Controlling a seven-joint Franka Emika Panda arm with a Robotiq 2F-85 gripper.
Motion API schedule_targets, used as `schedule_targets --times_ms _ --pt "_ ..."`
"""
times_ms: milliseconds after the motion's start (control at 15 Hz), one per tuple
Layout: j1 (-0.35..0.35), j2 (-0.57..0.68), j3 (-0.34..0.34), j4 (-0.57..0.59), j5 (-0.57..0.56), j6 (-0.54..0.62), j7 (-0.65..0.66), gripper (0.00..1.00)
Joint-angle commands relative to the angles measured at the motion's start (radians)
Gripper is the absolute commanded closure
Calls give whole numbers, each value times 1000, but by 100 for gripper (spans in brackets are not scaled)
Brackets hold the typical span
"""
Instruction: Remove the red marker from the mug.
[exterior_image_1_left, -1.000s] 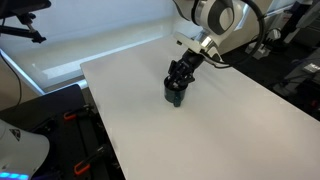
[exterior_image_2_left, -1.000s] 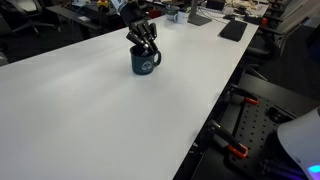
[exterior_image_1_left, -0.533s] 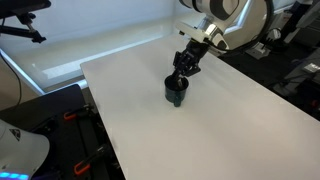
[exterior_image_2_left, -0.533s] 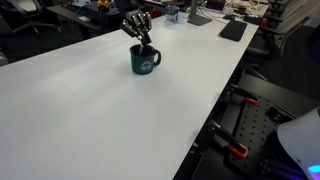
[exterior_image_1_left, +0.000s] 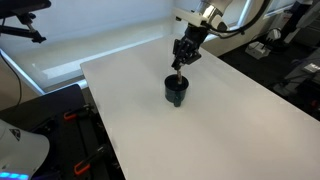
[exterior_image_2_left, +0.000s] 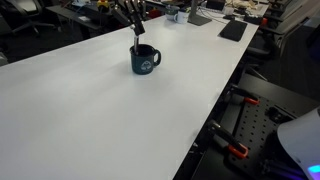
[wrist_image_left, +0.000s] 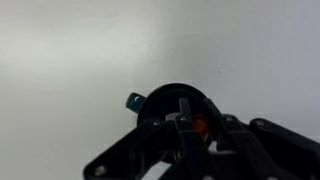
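Observation:
The dark teal-black mug (exterior_image_1_left: 176, 93) stands upright on the white table (exterior_image_1_left: 225, 135), and it shows in both exterior views (exterior_image_2_left: 145, 61). My gripper (exterior_image_1_left: 182, 60) hangs straight above it, lifted clear of the rim (exterior_image_2_left: 135, 24). In the wrist view the fingers (wrist_image_left: 190, 128) are shut on the red marker (wrist_image_left: 200, 125), seen end-on as a red spot between them. The mug (wrist_image_left: 165, 98) lies right below, with its handle to the left. In the exterior views the marker is a thin stick pointing down at the mug's mouth; its tip is inside the mug.
The wide white table (exterior_image_2_left: 80, 110) has the mug on it, and other things at its far end. Desks with keyboards and clutter (exterior_image_2_left: 232, 28) stand beyond its far edge. Black equipment with red clamps (exterior_image_1_left: 75, 130) sits beside the table.
My gripper has risen from the mug's mouth to well above it, staying shut with the marker coming up with it. The mug has not moved.

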Motion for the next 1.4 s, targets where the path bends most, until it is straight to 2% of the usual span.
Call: schedule_targets --times_ms 0,267,667,933,1333 --pt "22 -136 10 -145 -13 87 9 95" --pt "45 -232 12 -235 -29 152 21 95" --pt "63 -317 25 -316 -49 178 22 95" --pt "71 -275 55 -293 -38 127 -16 95" --pt "103 -188 83 -261 -35 121 7 95"
